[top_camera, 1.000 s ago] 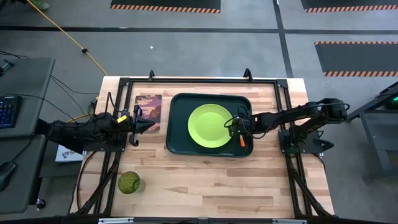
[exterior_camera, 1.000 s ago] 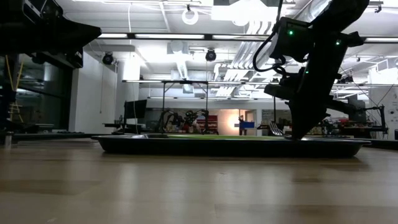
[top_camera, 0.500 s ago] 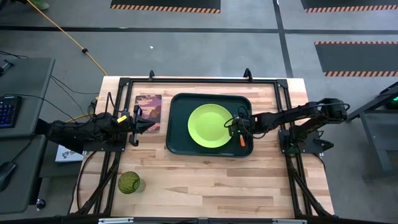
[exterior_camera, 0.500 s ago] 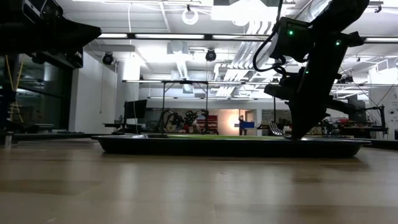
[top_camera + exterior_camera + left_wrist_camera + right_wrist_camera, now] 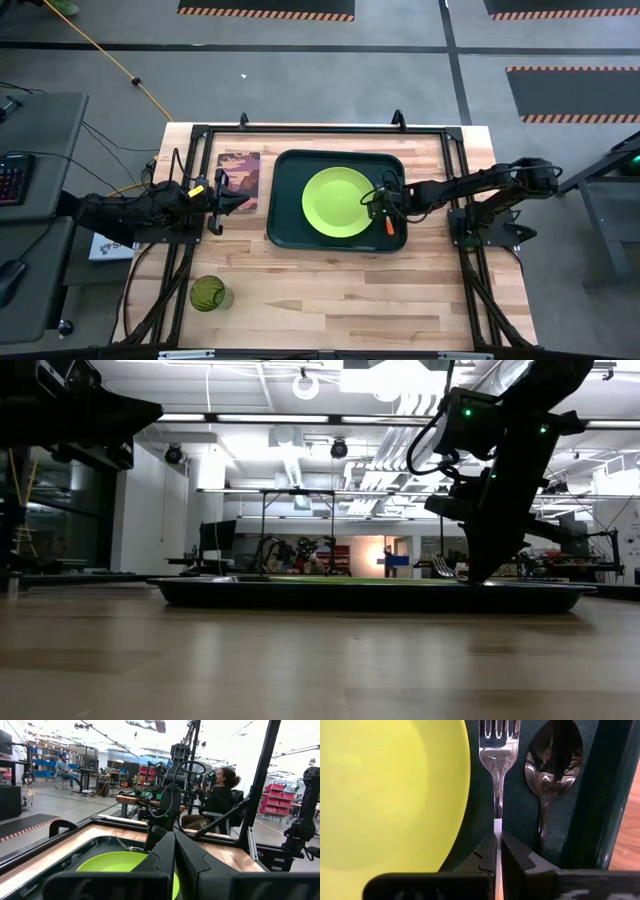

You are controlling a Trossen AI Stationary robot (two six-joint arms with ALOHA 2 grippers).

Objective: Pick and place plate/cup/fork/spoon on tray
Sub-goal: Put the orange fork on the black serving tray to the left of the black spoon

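Observation:
The dark-green tray lies mid-table with the lime-green plate flat on its floor. In the right wrist view the fork and the spoon are side by side between the plate and the tray's right rim. My right gripper stands over them at the tray's right side, shut on the fork. The dark-green cup stands on the table near the front left. My left gripper waits shut, left of the tray. My right gripper pinches the fork's handle at its white part between its two fingers, which stand on either side of it. The fingers come from above, pointing down. The fork is tilted with its tines raised above the tray's rim, its orange handle sticking out toward the table's near edge.
A picture card lies left of the tray, by my left gripper. A black frame runs round the table top. Bare wood lies between the tray and the near edge. People sit in the room beyond the table.

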